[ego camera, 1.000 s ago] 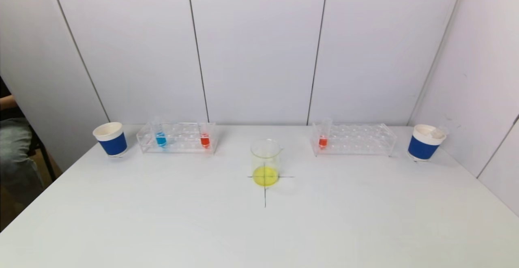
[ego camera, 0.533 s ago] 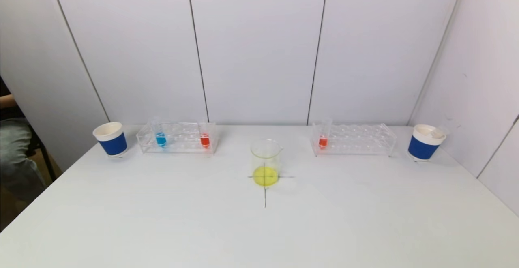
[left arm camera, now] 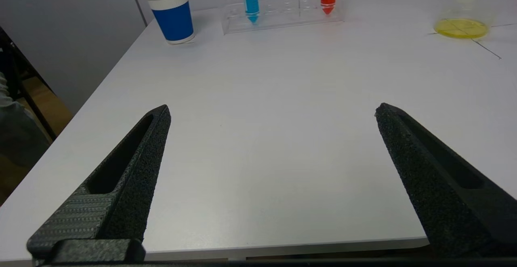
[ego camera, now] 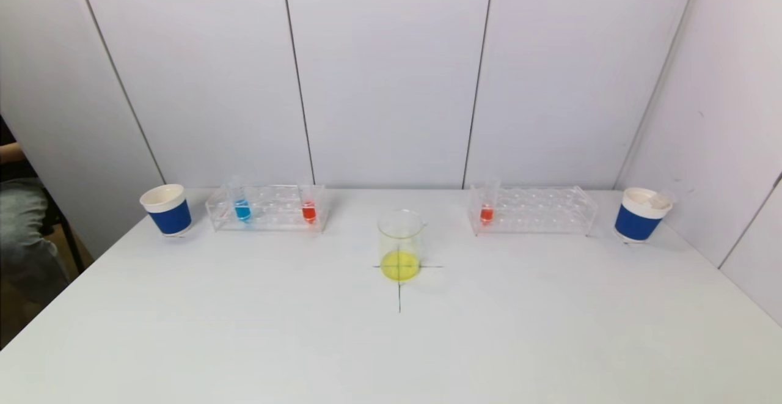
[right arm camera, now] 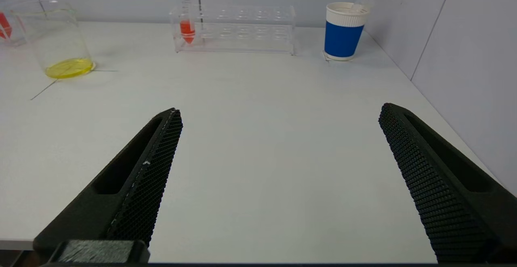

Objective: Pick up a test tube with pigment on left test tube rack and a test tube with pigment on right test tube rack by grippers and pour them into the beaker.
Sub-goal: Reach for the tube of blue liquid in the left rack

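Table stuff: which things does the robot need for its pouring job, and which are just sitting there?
Needed: blue tube and red tube in the left rack; red tube in the right rack; beaker; left gripper and right gripper, both open.

Just sitting: left cup, right cup.

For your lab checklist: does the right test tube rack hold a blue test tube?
No, the right test tube rack holds only one red test tube.

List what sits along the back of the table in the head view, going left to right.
Left cup → blue tube → red tube → beaker → right rack's red tube → right cup.
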You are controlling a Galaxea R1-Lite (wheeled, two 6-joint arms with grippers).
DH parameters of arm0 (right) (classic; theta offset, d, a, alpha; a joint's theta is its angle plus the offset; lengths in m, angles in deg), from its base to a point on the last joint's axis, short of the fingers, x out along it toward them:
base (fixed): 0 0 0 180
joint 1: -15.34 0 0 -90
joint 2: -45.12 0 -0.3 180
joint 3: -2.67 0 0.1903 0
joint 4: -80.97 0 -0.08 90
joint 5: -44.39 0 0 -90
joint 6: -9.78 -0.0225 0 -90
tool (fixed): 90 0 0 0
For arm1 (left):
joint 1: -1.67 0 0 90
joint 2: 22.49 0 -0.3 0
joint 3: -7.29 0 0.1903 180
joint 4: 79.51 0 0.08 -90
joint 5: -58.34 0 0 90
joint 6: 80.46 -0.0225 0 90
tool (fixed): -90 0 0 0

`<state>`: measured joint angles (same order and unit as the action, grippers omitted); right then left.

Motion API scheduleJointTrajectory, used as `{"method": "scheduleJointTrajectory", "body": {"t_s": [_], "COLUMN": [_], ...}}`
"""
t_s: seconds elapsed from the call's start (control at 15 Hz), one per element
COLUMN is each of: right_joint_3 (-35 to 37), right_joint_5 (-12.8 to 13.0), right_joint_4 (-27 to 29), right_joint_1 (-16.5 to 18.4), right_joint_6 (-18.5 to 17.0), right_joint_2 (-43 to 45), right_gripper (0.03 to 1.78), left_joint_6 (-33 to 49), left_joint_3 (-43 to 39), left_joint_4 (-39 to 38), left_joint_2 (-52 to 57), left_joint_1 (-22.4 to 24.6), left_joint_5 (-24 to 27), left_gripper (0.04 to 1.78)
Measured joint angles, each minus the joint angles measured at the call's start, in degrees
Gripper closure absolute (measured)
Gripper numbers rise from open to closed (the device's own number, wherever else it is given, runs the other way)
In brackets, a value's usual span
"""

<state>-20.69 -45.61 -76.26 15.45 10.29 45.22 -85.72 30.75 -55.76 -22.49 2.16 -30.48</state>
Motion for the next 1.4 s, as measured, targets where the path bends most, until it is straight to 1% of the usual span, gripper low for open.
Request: {"method": "scheduleJointTrajectory", "body": {"t_s": [0.27, 0.4, 0.53, 0.73, 0.87, 1.13, 1.27, 1.4], "right_joint_3": [0.0, 0.0, 0.0, 0.0, 0.0, 0.0, 0.0, 0.0], "right_joint_5": [0.0, 0.0, 0.0, 0.0, 0.0, 0.0, 0.0, 0.0], "right_joint_4": [0.0, 0.0, 0.0, 0.0, 0.0, 0.0, 0.0, 0.0], "right_joint_1": [0.0, 0.0, 0.0, 0.05, 0.0, 0.0, 0.0, 0.02], "right_joint_6": [-0.02, -0.02, 0.0, 0.0, 0.0, 0.0, 0.0, 0.0], "right_joint_2": [0.0, 0.0, 0.0, 0.0, 0.0, -0.02, -0.02, -0.02], "right_gripper": [0.04, 0.04, 0.04, 0.04, 0.04, 0.04, 0.04, 0.04], "left_joint_6": [-0.39, -0.72, -0.87, -0.94, -0.94, -0.96, -0.94, -0.89], "left_joint_3": [0.41, 2.57, 8.03, 18.88, 26.82, 42.02, 47.42, 49.79], "left_joint_4": [-0.13, 0.3, 1.77, 4.83, 5.33, 5.16, 3.97, 2.26], "left_joint_2": [0.0, 0.0, -0.18, -3.28, -8.57, -23.45, -31.17, -38.28], "left_joint_1": [-0.02, -0.07, -0.24, -0.33, -0.44, -1.3, -1.74, -1.97], "left_joint_5": [0.0, 0.79, 2.86, 6.1, 6.94, 7.33, 7.46, 7.85], "left_gripper": [0.05, 0.05, 0.05, 0.05, 0.05, 0.05, 0.05, 0.05]}}
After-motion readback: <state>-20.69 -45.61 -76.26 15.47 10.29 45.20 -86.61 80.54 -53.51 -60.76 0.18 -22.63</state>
